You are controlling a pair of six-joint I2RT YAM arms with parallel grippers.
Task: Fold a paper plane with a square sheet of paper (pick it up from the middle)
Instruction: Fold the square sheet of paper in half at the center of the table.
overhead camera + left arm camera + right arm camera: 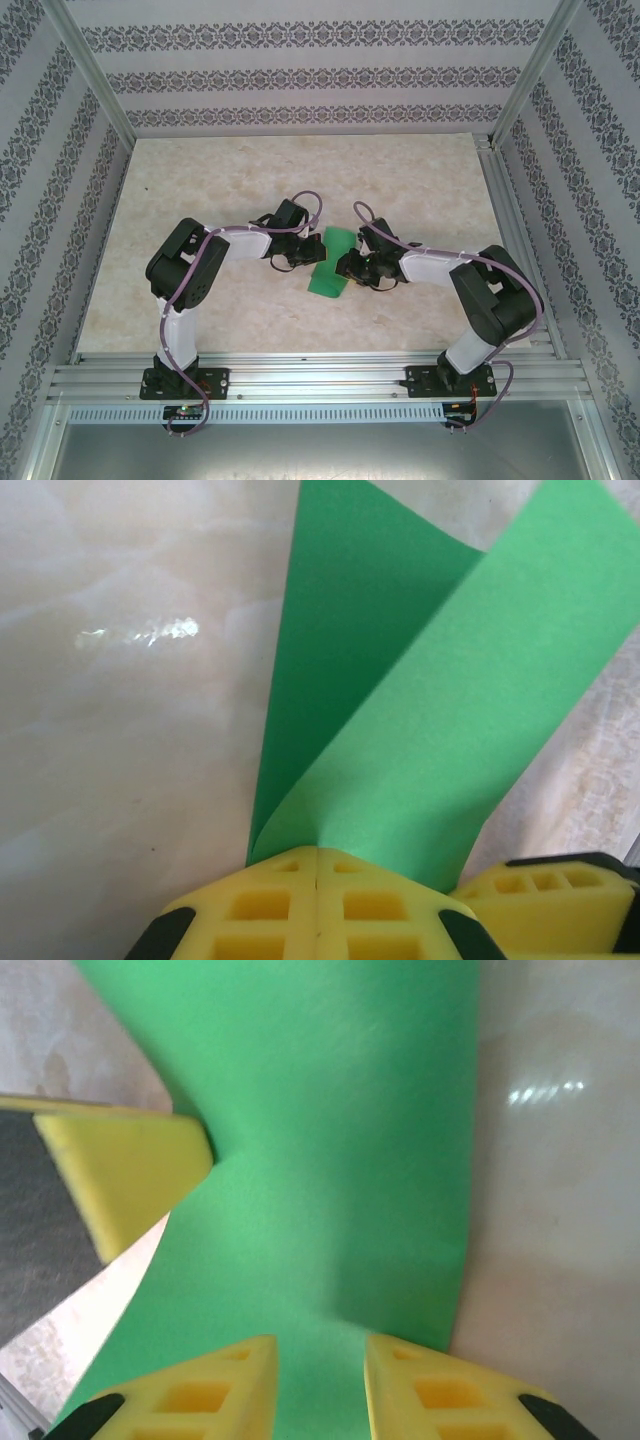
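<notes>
Left tool (317,885) on green paper (330,263), lengthwise near-far

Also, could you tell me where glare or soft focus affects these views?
Left wrist: a bright glare patch on the table, the square sheet of paper fairly sharp. Right wrist: a smaller glare streak on the table, the paper soft up close. Top external: even light, no glare, everything in focus.
</notes>
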